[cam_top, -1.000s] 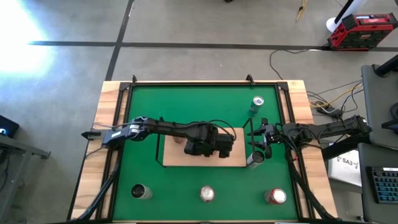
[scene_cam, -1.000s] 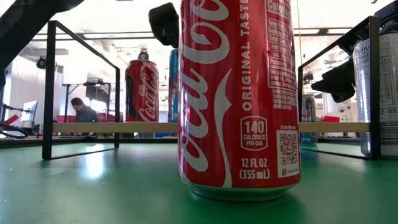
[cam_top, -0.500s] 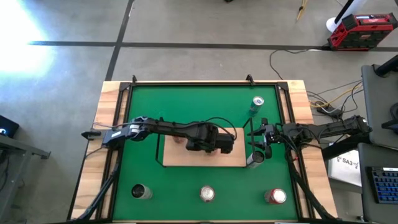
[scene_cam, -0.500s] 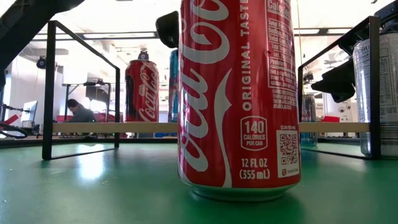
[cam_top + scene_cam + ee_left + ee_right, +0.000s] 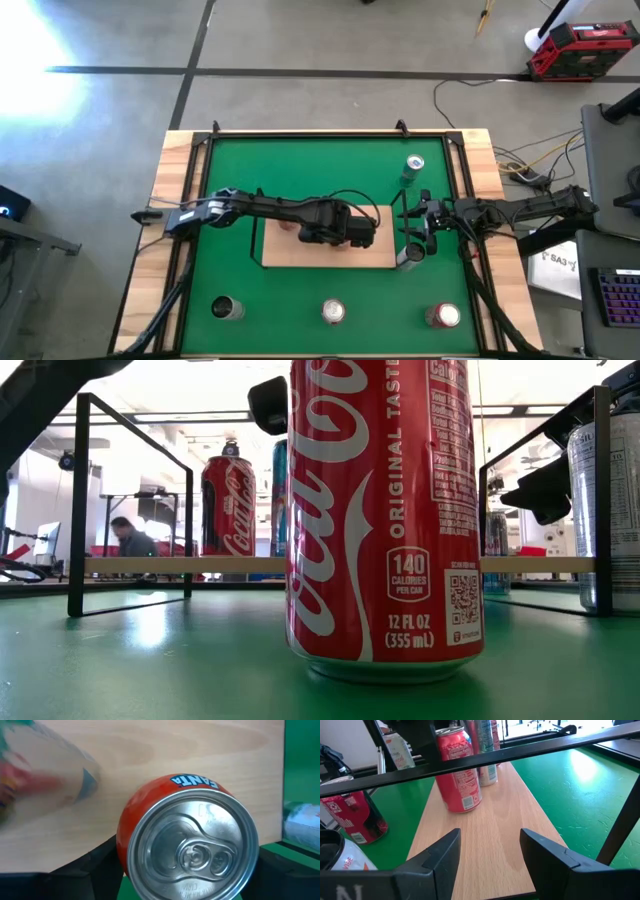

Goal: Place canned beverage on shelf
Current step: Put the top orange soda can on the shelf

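I'm looking into a robotics lab or workshop. The overhead picture shows a bare grey concrete floor crossed by dark tape lines, with my wooden table and its green mat in the middle of the frame. At the upper right sits a red and black tool case, and loose cables trail over the floor below it. A keyboard shows at the lower right edge. In the table-level picture, a person sits at a workstation at the far left, in a bright open room.
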